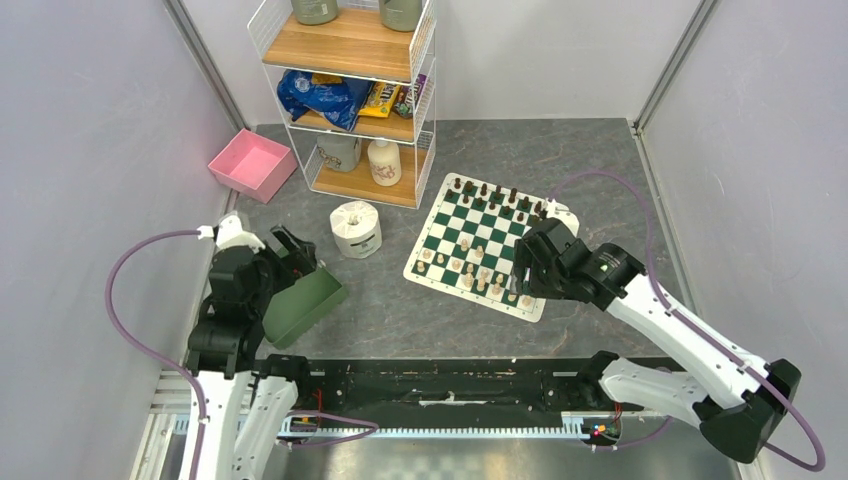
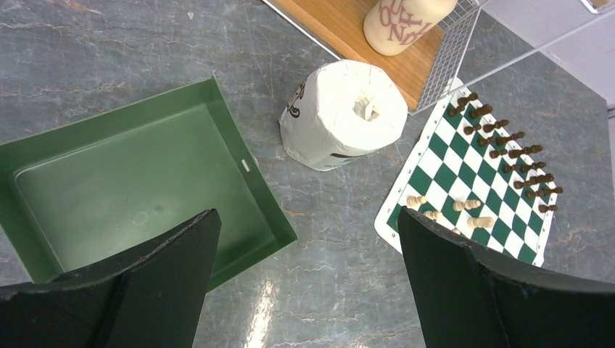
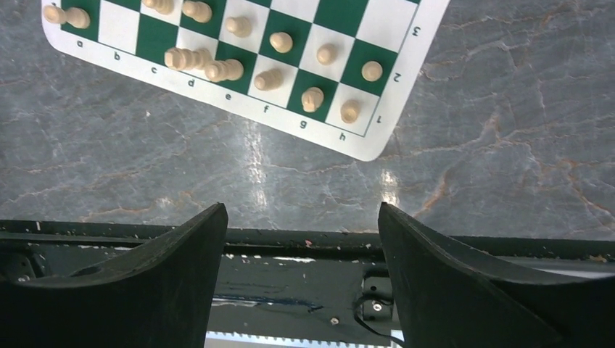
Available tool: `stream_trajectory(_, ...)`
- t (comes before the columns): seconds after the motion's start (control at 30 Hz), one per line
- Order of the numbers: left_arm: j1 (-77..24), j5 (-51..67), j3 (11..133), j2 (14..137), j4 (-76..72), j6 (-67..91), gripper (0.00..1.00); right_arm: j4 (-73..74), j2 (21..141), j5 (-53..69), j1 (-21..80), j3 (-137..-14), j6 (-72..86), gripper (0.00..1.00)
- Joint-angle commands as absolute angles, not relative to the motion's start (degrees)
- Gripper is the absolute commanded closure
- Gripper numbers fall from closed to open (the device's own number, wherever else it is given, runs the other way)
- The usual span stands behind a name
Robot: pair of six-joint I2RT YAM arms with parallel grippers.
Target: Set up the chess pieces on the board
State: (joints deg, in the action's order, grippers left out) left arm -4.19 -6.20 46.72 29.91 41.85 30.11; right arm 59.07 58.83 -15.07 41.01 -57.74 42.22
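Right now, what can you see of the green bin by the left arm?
The green bin is a shallow rectangular tray, dark green, plastic by its look, with sloped walls and a smooth floor. Nothing shows inside it, though the left gripper, open above it, hides its near part. It lies flat on the grey table, open side up. The toilet roll stands near one corner, apart from it.

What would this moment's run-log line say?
left gripper: open, by green bin | right gripper: open, empty, near board corner | cream pieces, dark pieces: on board
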Motion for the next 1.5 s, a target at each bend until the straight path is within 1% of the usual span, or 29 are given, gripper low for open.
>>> stream_trajectory(0.0,-3.78,-5.57,47.07,26.33,45.06,27.30,0.00,60.93,54.53,-16.73,40.96,-57.81,41.10,0.14)
stream_trajectory(0.07,-3.80,-5.28,45.90,25.19,44.49,27.75,0.00,59.79,53.85,-16.84,40.90,-56.42,41.00,0.13)
stream_trajectory(0.2,-3.86,-4.15,45.25,25.83,43.58,27.19,0.00,61.82,55.55,-16.57,40.96,-57.15,42.46,0.13)
stream_trajectory(0.4,-3.79,-2.64,42.94,26.07,41.17,25.92,0.00,60.99,57.91,-17.45,40.94,-58.79,45.07,0.13)
stream_trajectory(0.5,-3.79,-1.72,40.53,25.86,39.81,26.13,0.00,60.40,61.15,-20.08,40.95,-60.42,46.49,0.16)
stream_trajectory(0.63,-3.91,-0.62,40.99,26.71,39.64,25.80,0.00,57.67,67.31,-20.36,40.91,-63.65,46.71,0.22)
stream_trajectory(0.73,-4.22,-1.94,40.35,27.39,39.87,26.16,0.01,54.92,72.86,-19.03,40.91,-66.36,46.33,0.25)
stream_trajectory(0.9,-4.42,-3.97,40.45,28.39,40.16,26.16,0.02,49.16,80.75,-18.50,40.86,-69.78,43.59,0.28)
stream_trajectory(1.03,-4.40,-5.18,40.13,27.78,40.12,26.88,0.01,48.33,87.26,-18.24,40.31,-74.11,39.77,0.30)
stream_trajectory(1.27,-4.40,-7.13,39.80,27.50,40.08,27.44,0.02,46.18,98.11,-13.60,37.66,-81.82,32.29,0.35)
stream_trajectory(1.47,-4.43,-5.12,39.81,29.00,39.64,26.83,0.02,45.04,105.80,-10.98,36.04,-87.77,29.62,0.39)
